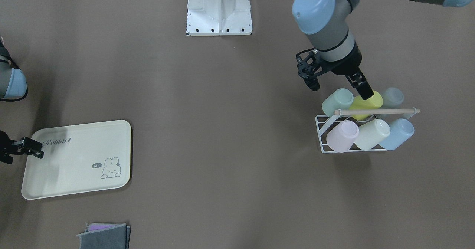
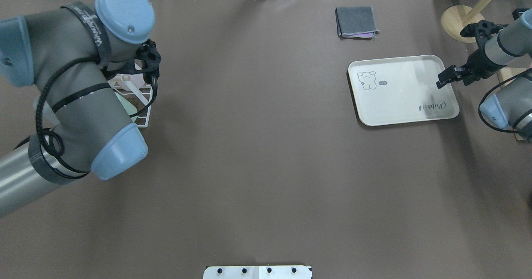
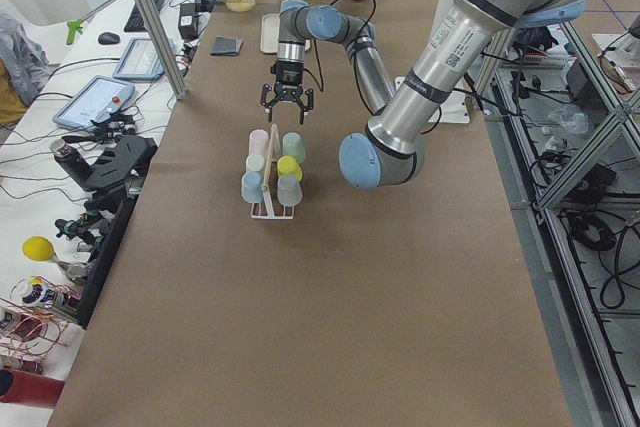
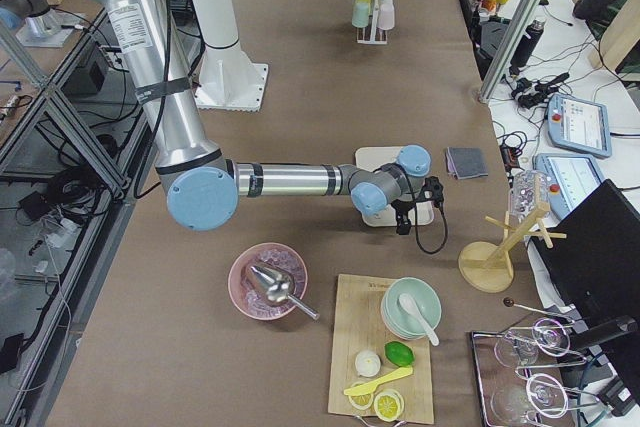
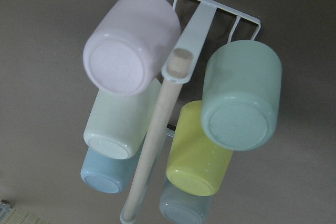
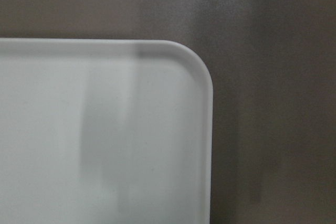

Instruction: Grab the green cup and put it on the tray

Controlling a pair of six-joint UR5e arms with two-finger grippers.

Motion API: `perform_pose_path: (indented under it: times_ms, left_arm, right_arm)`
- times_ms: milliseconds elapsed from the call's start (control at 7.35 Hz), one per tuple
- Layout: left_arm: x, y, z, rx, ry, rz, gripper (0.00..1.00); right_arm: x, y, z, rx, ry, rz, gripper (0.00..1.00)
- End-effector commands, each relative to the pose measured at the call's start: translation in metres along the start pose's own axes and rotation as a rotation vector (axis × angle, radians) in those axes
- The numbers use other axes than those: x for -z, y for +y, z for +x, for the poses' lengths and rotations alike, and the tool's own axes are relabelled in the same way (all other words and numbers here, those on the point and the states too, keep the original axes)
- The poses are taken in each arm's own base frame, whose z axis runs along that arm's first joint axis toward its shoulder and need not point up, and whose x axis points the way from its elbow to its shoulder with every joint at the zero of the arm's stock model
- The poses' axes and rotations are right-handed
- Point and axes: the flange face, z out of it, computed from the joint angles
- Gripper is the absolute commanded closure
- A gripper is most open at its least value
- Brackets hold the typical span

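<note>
The mint green cup [image 1: 337, 101] lies mouth-down on a peg at one end of a white wire rack [image 1: 323, 139], beside a yellow-green cup [image 1: 373, 106]. In the left wrist view it [image 5: 242, 103] shows bottom-up at the right. My left gripper [image 1: 363, 90] hangs just above the rack, over the yellow-green cup, open and empty; it also shows in the exterior left view [image 3: 286, 112]. The cream tray [image 1: 78, 160] with the bunny drawing lies far across the table. My right gripper [image 2: 445, 78] hovers over the tray's corner [image 6: 199, 72], and looks open and empty.
The rack also holds pink [image 1: 342, 136], cream [image 1: 372, 134] and two blue cups under a wooden handle bar [image 1: 376, 111]. A folded grey cloth [image 2: 356, 21] lies beyond the tray. A wooden stand [image 2: 457, 21] stands behind the right arm. The robot base [image 1: 219, 9] is at mid-table.
</note>
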Motion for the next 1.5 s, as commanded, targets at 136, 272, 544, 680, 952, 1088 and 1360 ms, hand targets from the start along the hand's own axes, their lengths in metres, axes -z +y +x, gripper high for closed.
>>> perform_pose_path:
  times_ms: [136, 272, 544, 680, 952, 1088, 1360]
  left_arm:
    - [-0.01, -0.031, 0.019, -0.179, -0.05, -0.055, 0.01]
    - [-0.013, -0.052, 0.04, -0.305, -0.1, -0.08, 0.01]
    - [-0.023, -0.063, 0.046, -0.373, -0.1, -0.123, 0.01]
    - [-0.028, -0.068, 0.049, -0.454, -0.091, -0.139, 0.01]
    - [-0.036, -0.084, 0.053, -0.493, -0.094, -0.181, 0.01]
    - [-0.034, -0.091, 0.056, -0.513, -0.137, -0.208, 0.01]
    - [-0.033, -0.096, 0.058, -0.523, -0.192, -0.248, 0.01]
  right_arm:
    - [-0.006, 0.002, 0.006, -0.011, 0.002, -0.014, 0.25]
    - [-0.006, 0.002, 0.007, -0.012, 0.001, -0.015, 0.28]
    - [-0.008, 0.003, 0.009, -0.015, 0.003, -0.018, 0.36]
    - [-0.008, 0.003, 0.009, -0.015, 0.003, -0.018, 0.42]
    - [-0.009, 0.003, 0.009, -0.019, 0.004, -0.02, 0.55]
    - [-0.008, 0.003, 0.009, -0.018, 0.003, -0.018, 0.58]
    - [-0.008, 0.003, 0.009, -0.018, 0.003, -0.018, 0.66]
